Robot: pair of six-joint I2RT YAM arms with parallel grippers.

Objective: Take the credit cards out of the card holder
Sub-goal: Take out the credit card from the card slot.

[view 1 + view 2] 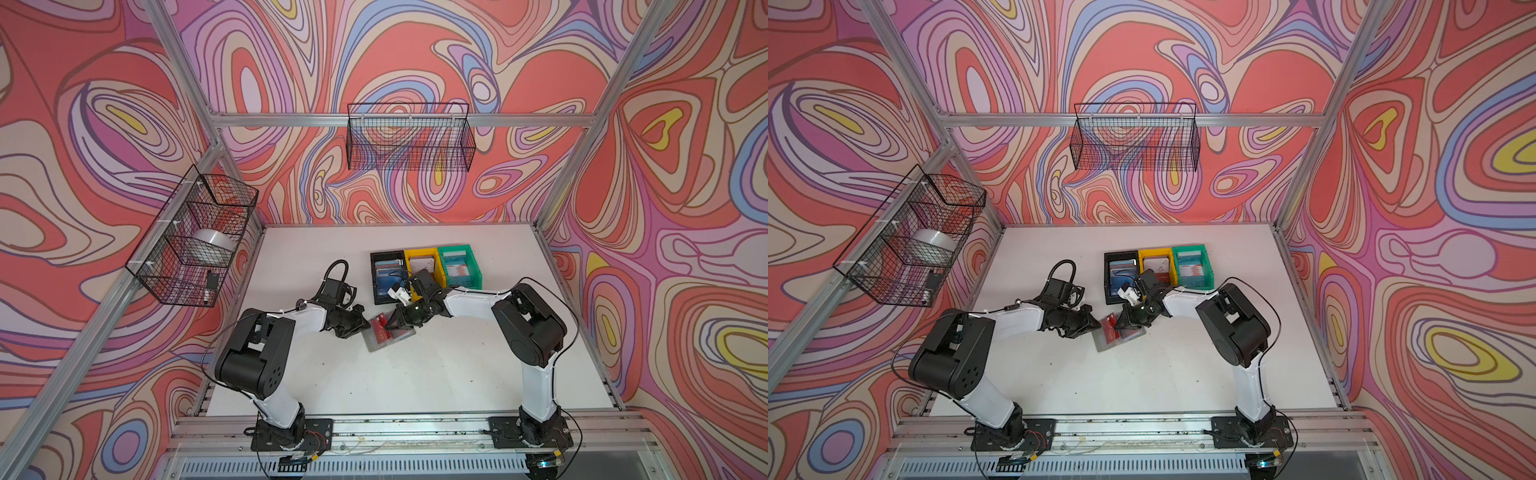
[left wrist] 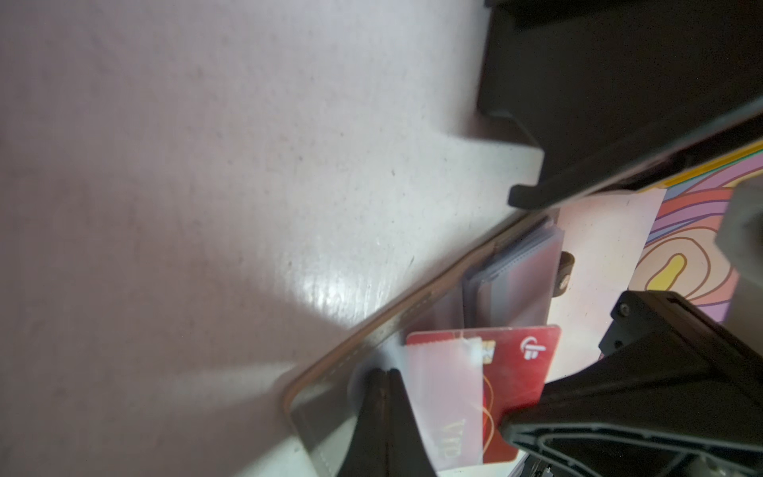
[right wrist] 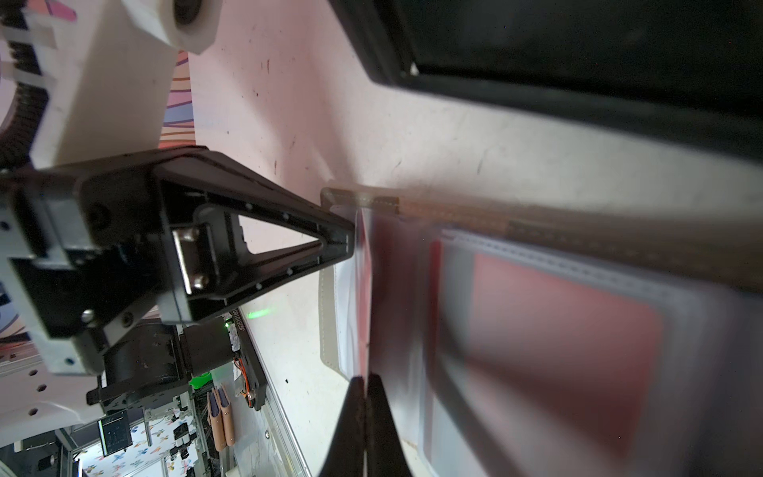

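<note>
Card holder point(image 1: 376, 345) lies open on the surface point(image 1: 415, 374), just robot-side of the black bin point(image 1: 373, 278). Left end effector point(image 1: 366, 327) is pinched closed on its sleeve edge. Right end effector point(image 1: 387, 327) is closed on the red card point(image 2: 520, 363); we read "VIP" there. Wide surface lies farther from the bin.

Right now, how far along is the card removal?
Done: card holder lies open. In hand: right pincer grips a red card partly out of its sleeve; left pincer, shut, pins the sleeve. Left: second red card sits sleeved.
</note>
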